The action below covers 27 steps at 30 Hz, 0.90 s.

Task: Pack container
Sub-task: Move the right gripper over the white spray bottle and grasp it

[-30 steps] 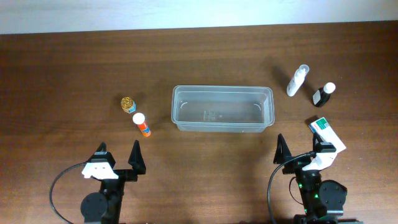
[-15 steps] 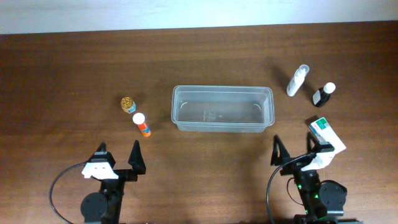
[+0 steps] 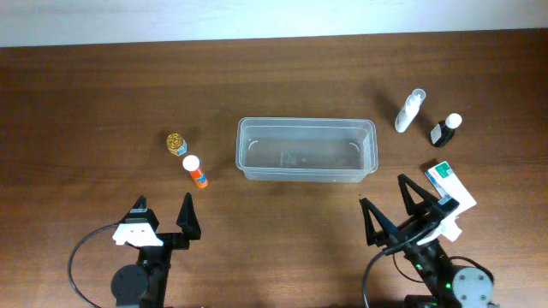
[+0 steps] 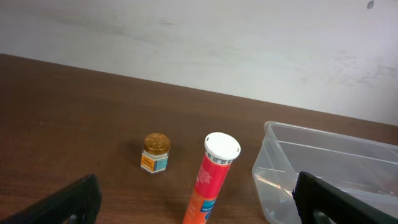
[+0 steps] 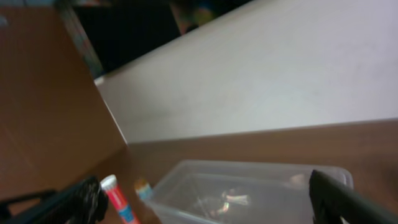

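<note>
Dark wooden worktop point(image 3: 86, 85), pale wall behind.
Clear container point(image 3: 306, 121) at centre; orange tube point(image 3: 195, 170) and small jar point(image 3: 176, 143) left of it; left jaws and right jaws spread wide, holding nothing.

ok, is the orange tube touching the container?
Apart. The overhead view shows a strip of bare table between the orange tube and the left wall of the container. The left wrist view shows the same gap.
</note>
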Each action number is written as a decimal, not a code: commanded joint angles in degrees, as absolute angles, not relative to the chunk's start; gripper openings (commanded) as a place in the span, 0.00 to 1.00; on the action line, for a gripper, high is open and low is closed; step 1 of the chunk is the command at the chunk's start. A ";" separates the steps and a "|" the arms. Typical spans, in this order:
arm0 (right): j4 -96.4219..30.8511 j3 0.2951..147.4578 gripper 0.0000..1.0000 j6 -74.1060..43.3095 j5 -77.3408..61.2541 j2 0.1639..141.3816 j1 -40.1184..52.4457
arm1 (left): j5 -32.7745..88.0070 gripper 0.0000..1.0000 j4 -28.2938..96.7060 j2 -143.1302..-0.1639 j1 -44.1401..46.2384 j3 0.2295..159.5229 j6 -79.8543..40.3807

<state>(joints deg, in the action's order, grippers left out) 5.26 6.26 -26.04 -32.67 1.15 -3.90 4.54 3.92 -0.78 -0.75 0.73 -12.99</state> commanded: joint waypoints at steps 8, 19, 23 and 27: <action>-28.05 41.04 0.98 -10.94 -11.55 20.86 -3.51 | 5.15 0.99 4.12 -0.30 -1.02 0.51 -12.10; -64.42 75.55 0.98 -7.90 -1.93 56.58 -3.49 | 5.17 0.99 4.12 -0.30 -1.02 0.51 -12.10; -66.48 78.46 0.98 -7.90 -1.39 64.51 -3.51 | 5.15 1.00 4.12 -0.30 -1.02 0.51 -12.10; -66.35 78.43 0.98 -7.92 3.75 71.33 -3.81 | 5.15 0.99 4.12 -0.30 -1.02 0.51 -12.10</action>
